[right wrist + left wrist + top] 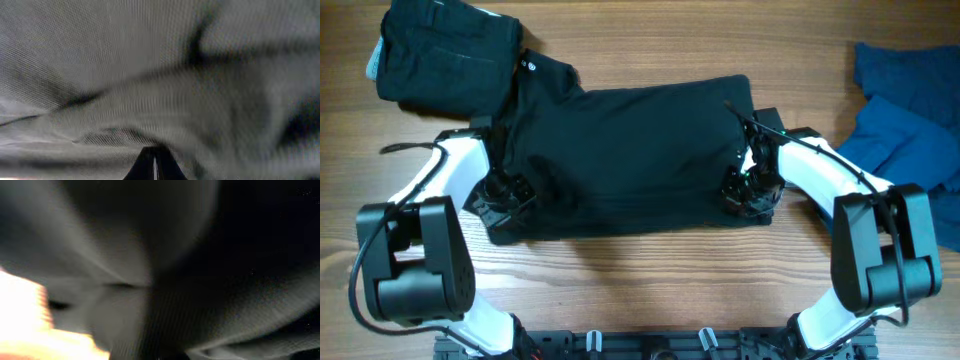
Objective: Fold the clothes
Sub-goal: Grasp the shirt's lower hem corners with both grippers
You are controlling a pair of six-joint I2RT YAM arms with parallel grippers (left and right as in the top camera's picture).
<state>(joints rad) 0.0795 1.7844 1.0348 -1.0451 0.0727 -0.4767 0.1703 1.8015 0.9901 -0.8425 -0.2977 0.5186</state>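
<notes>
Overhead: shirt (630, 160) at centre, left gripper (505, 195) and right gripper (745, 190) pinched shut on its side edges, black pile (445, 55) far left, blue garments (910, 110) far right, wrist views: blurred fabric only.

Centre: black shirt (630, 160), spread wide; upper left: black garment (445, 55), folded; far right: blue garments (910, 110), crumpled.

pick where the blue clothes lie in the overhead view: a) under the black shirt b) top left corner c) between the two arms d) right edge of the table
d: the blue clothes sit bunched at the right edge of the table, apart from the black shirt in the middle.
</notes>
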